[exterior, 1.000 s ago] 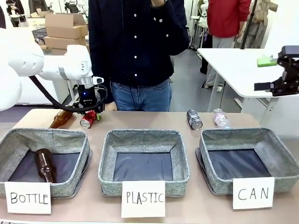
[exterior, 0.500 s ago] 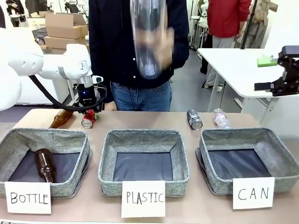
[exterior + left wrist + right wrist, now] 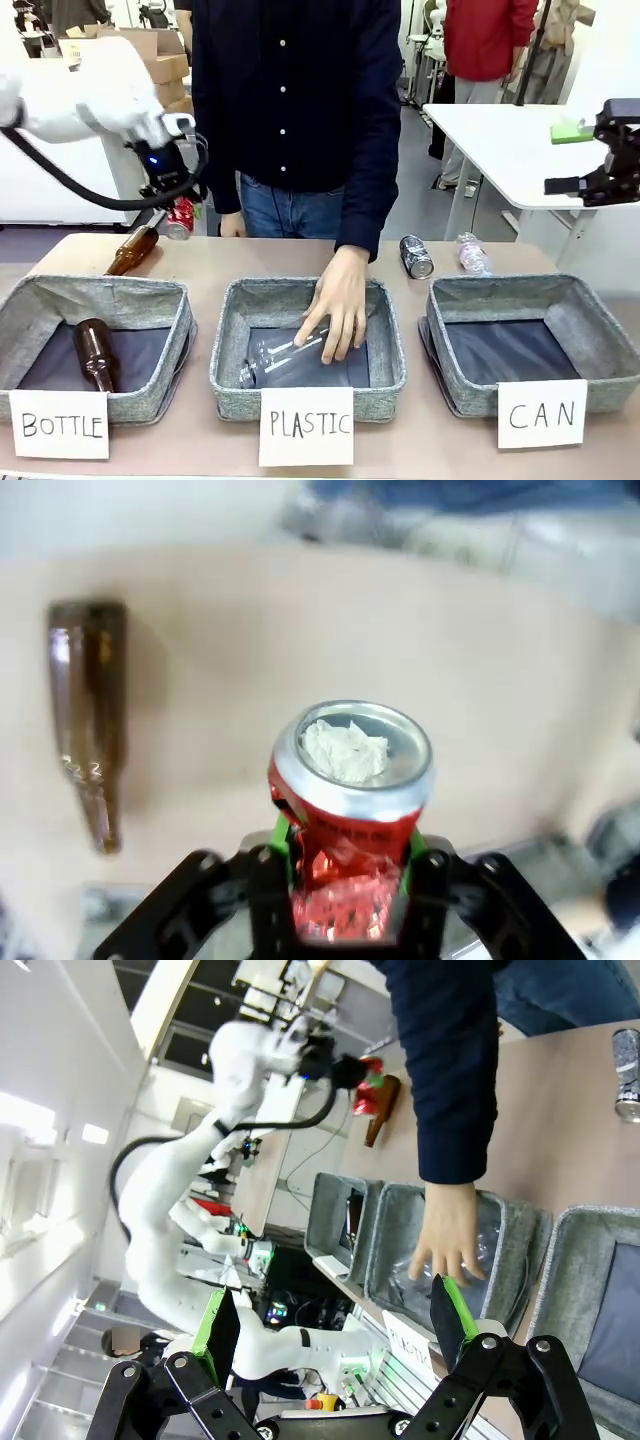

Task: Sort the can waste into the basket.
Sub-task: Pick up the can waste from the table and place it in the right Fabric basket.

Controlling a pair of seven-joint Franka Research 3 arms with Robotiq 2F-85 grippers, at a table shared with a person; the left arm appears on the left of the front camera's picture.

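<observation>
A tan desk point(image 3: 200, 255) stands between the robot and a person in a dark shirt. Three grey cloth baskets sit in a row along its near side: the BOTTLE basket point(image 3: 100, 290) on the left, the PLASTIC basket point(image 3: 225, 340) in the middle and the CAN basket point(image 3: 600, 330) on the right.

The left claw point(image 3: 178, 200) hangs in the air above the desk's far left corner, pinching the red can point(image 3: 181, 218) between its green pads. Something white and crumpled sits in the can's silver top.

Below it a brown bottle point(image 3: 133, 250) lies on its side on the desk, just behind the BOTTLE basket, which has a second brown bottle point(image 3: 95, 355) in it. The silver and black can point(image 3: 416, 256) lies on the desk at the far side, behind the gap between the PLASTIC basket and the CAN basket, with a small clear bottle point(image 3: 472, 254) just beside it.

The person's hand point(image 3: 340, 310) reaches into the PLASTIC basket and rests on a big clear bottle point(image 3: 280, 360) lying there. The right claw point(image 3: 335, 1322) is up at the right, off the desk, its fingers spread wide.
</observation>
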